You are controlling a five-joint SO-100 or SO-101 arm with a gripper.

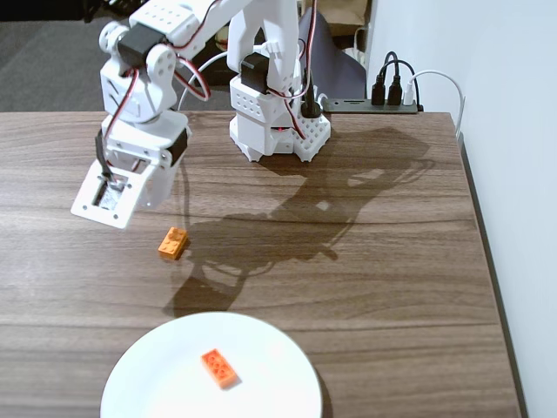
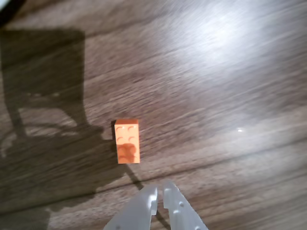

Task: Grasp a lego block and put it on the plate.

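A dark wooden table [image 1: 365, 261] stands by a white wall [image 1: 513, 61]. The plate [image 1: 287, 383] holds a red-orange brick [image 1: 220, 367]; the lego block [image 2: 127, 141] lies on bare wood. The gripper [image 2: 159, 197] has its fingers nearly together, empty.

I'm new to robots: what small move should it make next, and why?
Probably open the hand and move it forward over the lighter orange brick. The fingers look nearly closed and short of the brick, which lies on the table, not on the plate.

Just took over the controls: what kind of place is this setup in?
Probably an office or home desk, not a workshop: a wood-grain table, a power strip with plugs by a white wall, and grey carpet behind the arm.
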